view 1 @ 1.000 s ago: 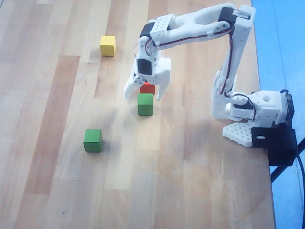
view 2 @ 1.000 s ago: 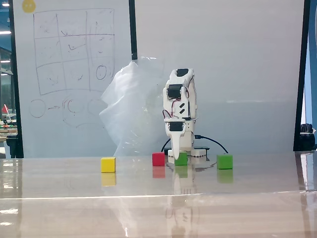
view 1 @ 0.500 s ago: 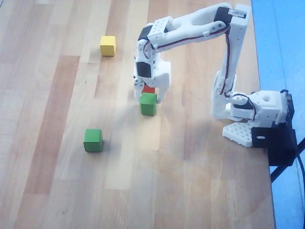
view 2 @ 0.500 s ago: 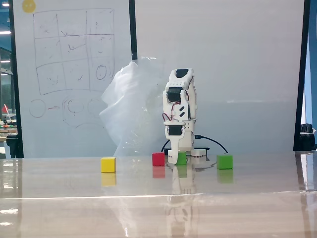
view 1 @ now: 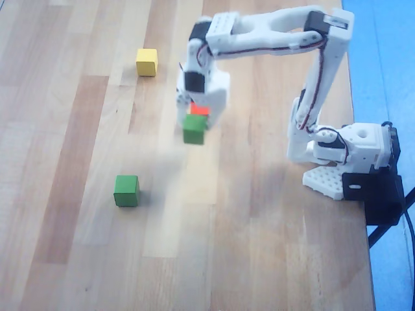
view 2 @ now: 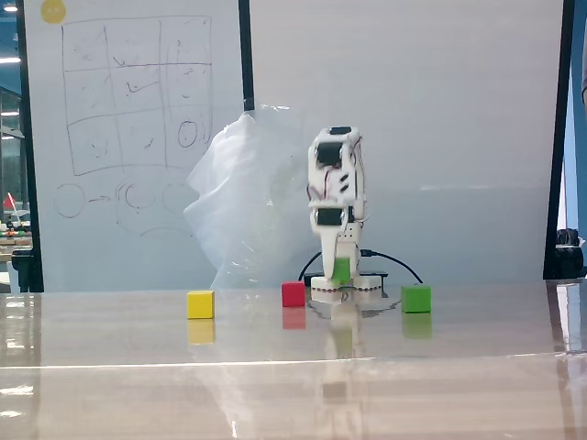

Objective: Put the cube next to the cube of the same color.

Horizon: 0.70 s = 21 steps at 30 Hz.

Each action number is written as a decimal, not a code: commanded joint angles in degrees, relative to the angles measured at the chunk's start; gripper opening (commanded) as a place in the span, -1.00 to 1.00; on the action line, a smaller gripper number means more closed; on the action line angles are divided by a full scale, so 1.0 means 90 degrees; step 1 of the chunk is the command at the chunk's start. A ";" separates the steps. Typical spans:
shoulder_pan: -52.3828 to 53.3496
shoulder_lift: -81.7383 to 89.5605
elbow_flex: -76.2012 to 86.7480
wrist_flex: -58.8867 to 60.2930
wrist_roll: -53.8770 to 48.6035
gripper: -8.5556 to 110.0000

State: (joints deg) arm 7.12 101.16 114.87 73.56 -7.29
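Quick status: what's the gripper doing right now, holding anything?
Gripper: shut on the green cube, lifted off the table; the fixed view shows it clear of the surface too.

- arm (view 1: 272, 39): white, with black motors
- held cube (view 1: 194, 128): dull green
- second cube (view 1: 126, 190): brighter green
- yellow cube (view 1: 147, 62)
- red cube (view 2: 293, 294)
- table (view 1: 78, 259): pale wood, striped planks

Bright, soft light; glossy table (view 2: 275, 367) glare; slight motion blur.
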 commanded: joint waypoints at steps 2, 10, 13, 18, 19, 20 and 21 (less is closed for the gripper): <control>-0.0371 0.0713 -0.2021 0.0840 0.0078 -0.86; -0.0479 -0.0791 -0.4521 0.1436 0.0400 -0.86; -0.0537 -0.1465 -0.5244 0.1543 0.0791 -0.86; -0.0967 -0.2139 -0.5811 0.1621 0.1240 -0.86; -0.1035 -0.2227 -0.5859 0.1582 0.1289 -0.86; -0.1104 -0.2314 -0.5898 0.1543 0.1338 -0.86; -0.1152 -0.2393 -0.5908 0.1484 0.1357 -0.86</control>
State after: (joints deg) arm -0.97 78.84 69.08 87.71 3.25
